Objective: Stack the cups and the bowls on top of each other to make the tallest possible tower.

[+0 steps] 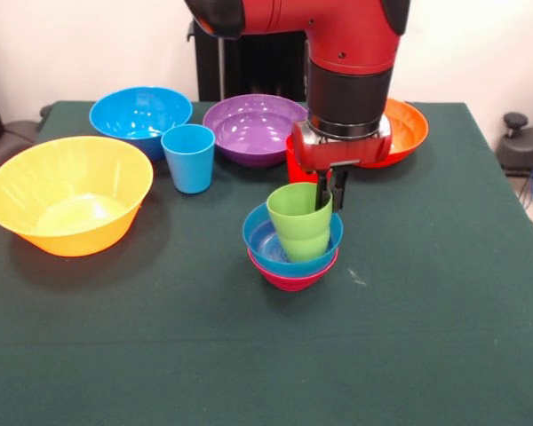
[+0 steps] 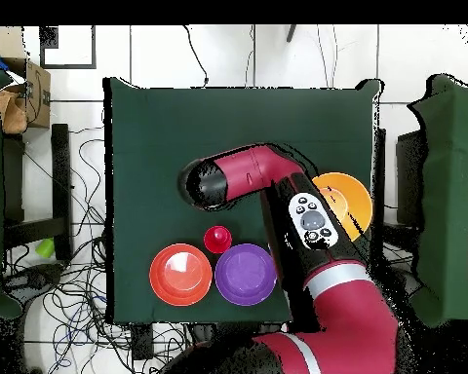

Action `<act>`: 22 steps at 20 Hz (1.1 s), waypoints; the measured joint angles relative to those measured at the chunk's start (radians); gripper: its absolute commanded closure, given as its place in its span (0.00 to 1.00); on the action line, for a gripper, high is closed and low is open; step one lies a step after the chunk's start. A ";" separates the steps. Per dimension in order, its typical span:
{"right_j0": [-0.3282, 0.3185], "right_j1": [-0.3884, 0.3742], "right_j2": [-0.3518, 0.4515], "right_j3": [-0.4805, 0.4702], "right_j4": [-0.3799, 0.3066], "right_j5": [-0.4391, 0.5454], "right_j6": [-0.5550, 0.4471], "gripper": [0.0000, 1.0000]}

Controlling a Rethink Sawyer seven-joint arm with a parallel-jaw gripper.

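Observation:
My gripper [image 1: 331,188] hangs at the table's middle, shut on the right rim of the lime green cup [image 1: 298,222]. The cup leans in the small blue bowl [image 1: 265,238], which is nested in the small magenta bowl [image 1: 291,279]. The red cup [image 1: 294,167] stands just behind, partly hidden by the gripper; it also shows in the overhead view [image 2: 216,239]. The light blue cup [image 1: 188,158] stands left of the pile. In the overhead view the arm's wrist [image 2: 204,183] covers the pile and the gripper.
The very large yellow-orange bowl [image 1: 71,232] sits at the left. At the back stand the large blue bowl [image 1: 140,114], the purple bowl [image 1: 253,129] and the red-orange bowl [image 1: 409,129]. The overhead view shows the red-orange bowl [image 2: 180,274], the purple bowl [image 2: 245,274] and the yellow-orange bowl [image 2: 347,195].

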 measured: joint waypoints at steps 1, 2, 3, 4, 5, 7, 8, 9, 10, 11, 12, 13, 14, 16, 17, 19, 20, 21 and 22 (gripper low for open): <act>0.000 0.002 0.001 0.000 0.000 0.010 0.000 1.00; 0.000 0.002 0.001 -0.001 0.000 0.016 0.000 1.00; 0.000 0.002 0.001 -0.001 0.000 0.022 0.000 1.00; 0.000 0.003 0.001 -0.001 0.000 0.033 0.000 1.00; 0.000 0.003 0.001 -0.002 0.000 0.040 0.000 1.00; 0.000 0.003 0.001 -0.002 0.000 0.050 0.000 1.00; 0.000 0.003 0.001 -0.002 0.000 0.056 0.000 1.00; 0.000 0.003 0.001 -0.002 0.000 0.066 0.000 1.00; 0.000 0.003 0.001 -0.002 0.000 0.073 0.000 1.00; 0.000 0.003 0.001 -0.002 0.000 0.076 0.000 1.00; 0.000 0.003 0.001 -0.002 0.000 0.080 0.000 1.00; 0.000 0.003 0.001 -0.002 0.000 0.088 0.000 1.00; 0.000 0.003 0.001 -0.002 0.000 0.090 0.000 1.00; 0.000 0.003 0.001 -0.002 0.000 0.095 0.000 1.00; -0.001 0.003 0.001 -0.002 0.000 0.096 0.000 1.00; -0.001 0.003 0.001 -0.002 0.000 0.096 0.000 1.00; -0.001 0.003 0.001 -0.002 0.000 0.096 0.000 1.00; -0.001 0.003 0.001 -0.002 0.000 0.096 0.000 1.00; -0.001 0.003 0.001 -0.002 0.000 0.096 0.000 1.00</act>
